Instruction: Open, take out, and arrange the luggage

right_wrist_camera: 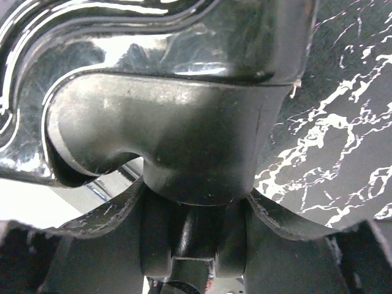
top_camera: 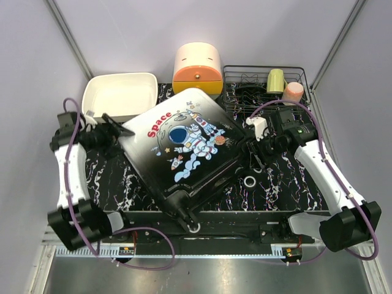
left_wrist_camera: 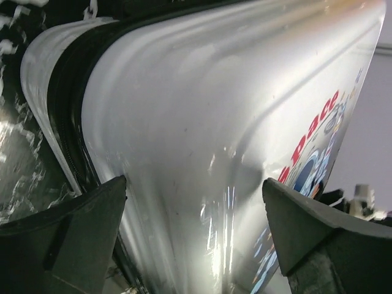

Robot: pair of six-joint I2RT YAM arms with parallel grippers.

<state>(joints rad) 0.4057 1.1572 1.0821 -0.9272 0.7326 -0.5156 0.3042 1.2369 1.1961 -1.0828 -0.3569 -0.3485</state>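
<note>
The closed white-to-black hard-shell astronaut suitcase lies diagonally mid-frame on the black marbled surface, left jaws spread wide about its white edge, right jaws clamped on a wheel, so an uneven tug could swing it into the upper-right wire rack.

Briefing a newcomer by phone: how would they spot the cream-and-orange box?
Find the astronaut suitcase lying mid-table. Just past its far corner, between the white tray and the black wire rack, stands the box. It alone is rounded: cream on top, orange below, a small knob in front.
</note>
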